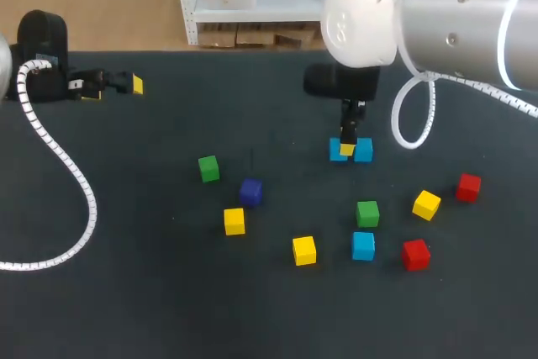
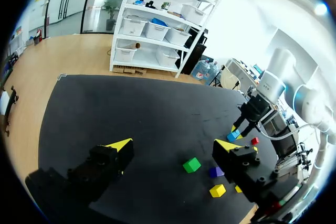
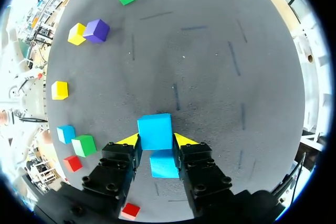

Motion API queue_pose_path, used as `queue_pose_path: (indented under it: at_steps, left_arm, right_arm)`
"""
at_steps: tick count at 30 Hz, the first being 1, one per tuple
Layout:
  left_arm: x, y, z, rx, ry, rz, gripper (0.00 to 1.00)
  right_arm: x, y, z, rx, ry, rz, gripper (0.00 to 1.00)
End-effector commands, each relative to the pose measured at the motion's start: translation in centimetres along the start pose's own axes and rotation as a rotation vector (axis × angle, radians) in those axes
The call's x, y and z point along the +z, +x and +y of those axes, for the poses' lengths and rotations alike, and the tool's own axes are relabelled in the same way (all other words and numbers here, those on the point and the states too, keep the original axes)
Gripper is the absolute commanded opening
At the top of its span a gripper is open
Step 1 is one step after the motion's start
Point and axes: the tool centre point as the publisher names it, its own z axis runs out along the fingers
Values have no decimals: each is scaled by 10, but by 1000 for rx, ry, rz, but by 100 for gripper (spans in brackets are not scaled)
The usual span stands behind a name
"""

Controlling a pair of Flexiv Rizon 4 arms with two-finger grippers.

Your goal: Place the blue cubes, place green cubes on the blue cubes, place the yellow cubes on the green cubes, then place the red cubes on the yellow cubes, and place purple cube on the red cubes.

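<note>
Your right gripper [image 3: 156, 140] is clenched on a small blue cube [image 3: 155, 131], just beside a second blue cube [image 3: 164, 163]; your left gripper [image 2: 174, 145] hangs spread wide, far left.

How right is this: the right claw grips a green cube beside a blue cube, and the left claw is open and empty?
Wrong colour: the right claw grips a blue cube, not a green one; the right wrist view shows it. Otherwise right: a second blue cube lies beside it, and the left claw is open and empty.
</note>
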Motion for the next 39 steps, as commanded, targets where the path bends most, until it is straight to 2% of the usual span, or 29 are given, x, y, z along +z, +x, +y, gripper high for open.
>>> queue_pose_path:
  at_steps: [1,17,18,19,20,32,39]
  left_arm:
    - [0,0,0,0,0,0,100]
    - [0,0,0,0,0,0,100]
    - [0,0,0,0,0,0,100]
    - [0,0,0,0,0,0,100]
    - [0,0,0,0,0,0,100]
    - [0,0,0,0,0,0,100]
    - [0,0,0,0,0,0,100]
  right_arm:
    - [1,-2,-3,3,0,4,0]
    - [7,-5,-9,11,-6,18,2]
    - [7,-5,-9,11,-7,18,26]
    - [7,-5,-9,10,-7,18,42]
    - [8,-5,-9,6,-7,15,100]
    - [-5,-17,-5,-45,51,20,100]
    - [-4,-26,-6,-74,45,36,100]
